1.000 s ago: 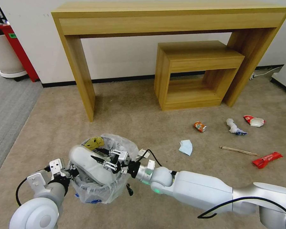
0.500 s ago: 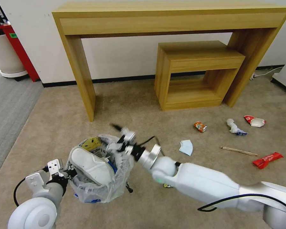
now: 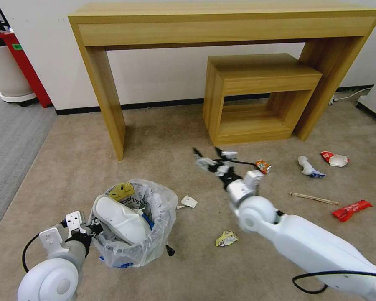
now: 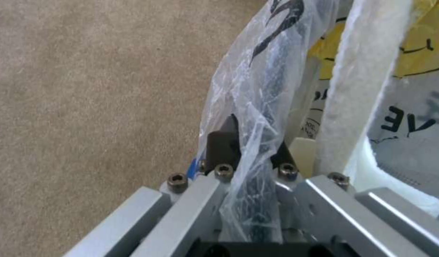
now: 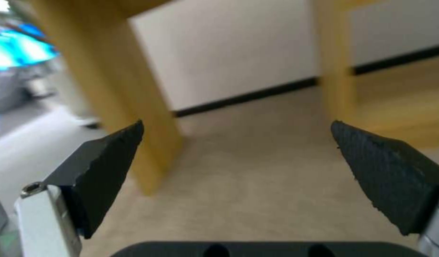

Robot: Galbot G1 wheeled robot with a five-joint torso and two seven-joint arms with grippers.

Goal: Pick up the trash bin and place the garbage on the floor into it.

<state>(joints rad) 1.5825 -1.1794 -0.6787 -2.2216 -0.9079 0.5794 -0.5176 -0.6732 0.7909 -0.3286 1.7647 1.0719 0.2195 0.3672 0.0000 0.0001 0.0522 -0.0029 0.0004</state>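
The trash bin (image 3: 131, 246), black under a crinkly clear bag, stands on the carpet at lower left. My left gripper (image 3: 94, 228) is shut on its near rim; in the left wrist view its fingers (image 4: 223, 146) pinch rim and plastic. A white slipper (image 3: 121, 219) and a yellow wrapper (image 3: 122, 190) lie inside. My right gripper (image 3: 207, 151) hangs open and empty in the air to the right of the bin, near the crushed can (image 3: 263, 166). More garbage lies on the floor: crumpled paper (image 3: 307, 166), a wooden stick (image 3: 314, 198), a red wrapper (image 3: 351, 209).
A tall wooden table (image 3: 221, 25) and a low wooden stool (image 3: 259, 96) stand by the wall behind. A paper scrap (image 3: 189, 202) and a yellowish wrapper (image 3: 226, 238) lie near the bin, a red-white wrapper (image 3: 334, 159) farther right. A red cabinet (image 3: 25, 67) is far left.
My right gripper let go of the white slipper into the bin, then swung up and to the right, away from the bin. The left gripper and the bin stayed put.
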